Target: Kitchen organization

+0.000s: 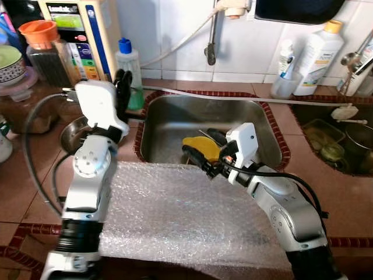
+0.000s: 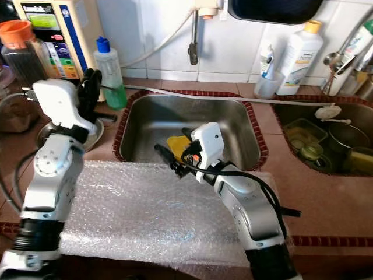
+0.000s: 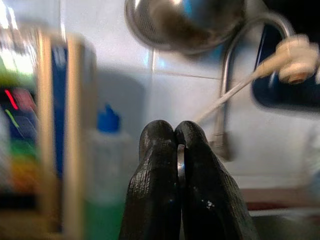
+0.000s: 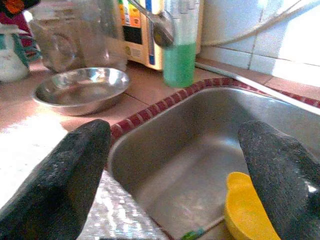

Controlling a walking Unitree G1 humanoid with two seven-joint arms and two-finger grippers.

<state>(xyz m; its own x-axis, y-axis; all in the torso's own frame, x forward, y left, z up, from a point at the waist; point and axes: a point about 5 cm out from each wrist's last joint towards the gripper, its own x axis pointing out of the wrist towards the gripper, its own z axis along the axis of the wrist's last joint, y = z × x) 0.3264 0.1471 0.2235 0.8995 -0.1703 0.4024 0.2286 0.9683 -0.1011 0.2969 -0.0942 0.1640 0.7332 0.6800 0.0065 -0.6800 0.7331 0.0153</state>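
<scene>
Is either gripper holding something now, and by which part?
The left gripper pinches a thin metal handle between its shut fingers; the spoon bowl shows in the right wrist view. The right gripper is open, holding nothing.

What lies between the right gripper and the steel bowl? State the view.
In the right wrist view, the sink's red tiled rim and a strip of bare counter lie between the open right gripper and the steel bowl.

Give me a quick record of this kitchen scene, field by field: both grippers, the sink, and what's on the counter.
left gripper: raised, shut on a spoon
right gripper: open, at the sink's front edge
sink: steel, holds a yellow object
bubble wrap: spread on the counter before the sink
steel bowl: on the counter, left of the sink
green soap bottle: behind the bowl
</scene>
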